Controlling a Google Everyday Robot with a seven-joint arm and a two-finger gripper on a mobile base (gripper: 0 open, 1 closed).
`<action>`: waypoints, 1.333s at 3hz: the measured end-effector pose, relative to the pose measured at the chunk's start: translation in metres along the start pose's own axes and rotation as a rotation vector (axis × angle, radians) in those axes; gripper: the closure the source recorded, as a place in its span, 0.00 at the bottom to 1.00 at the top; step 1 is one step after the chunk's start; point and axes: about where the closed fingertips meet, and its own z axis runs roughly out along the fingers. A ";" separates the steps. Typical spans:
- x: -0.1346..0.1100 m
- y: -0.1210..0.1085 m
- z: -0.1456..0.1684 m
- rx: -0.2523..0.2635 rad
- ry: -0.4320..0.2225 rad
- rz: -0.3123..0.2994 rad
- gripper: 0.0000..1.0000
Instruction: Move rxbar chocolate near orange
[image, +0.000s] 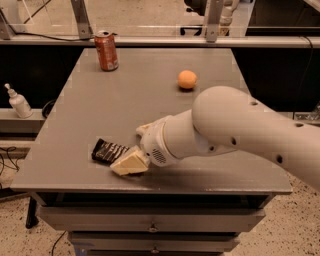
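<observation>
The rxbar chocolate (106, 151) is a flat black wrapper lying near the table's front left edge. My gripper (129, 163), cream-coloured at the end of the big white arm (235, 131), is low over the table at the bar's right end and covers that end. The orange (187, 79) sits toward the back right of the table, well away from the bar and the gripper.
A red soda can (106, 50) stands at the back left of the grey table (75, 110). A white pump bottle (18, 102) stands on a lower shelf to the left. Drawers are under the table's front edge (150, 190).
</observation>
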 end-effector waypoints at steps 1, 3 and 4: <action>-0.005 -0.007 -0.015 0.048 -0.001 -0.025 0.62; -0.008 -0.022 -0.040 0.117 0.004 -0.046 1.00; -0.014 -0.041 -0.070 0.181 0.022 -0.070 1.00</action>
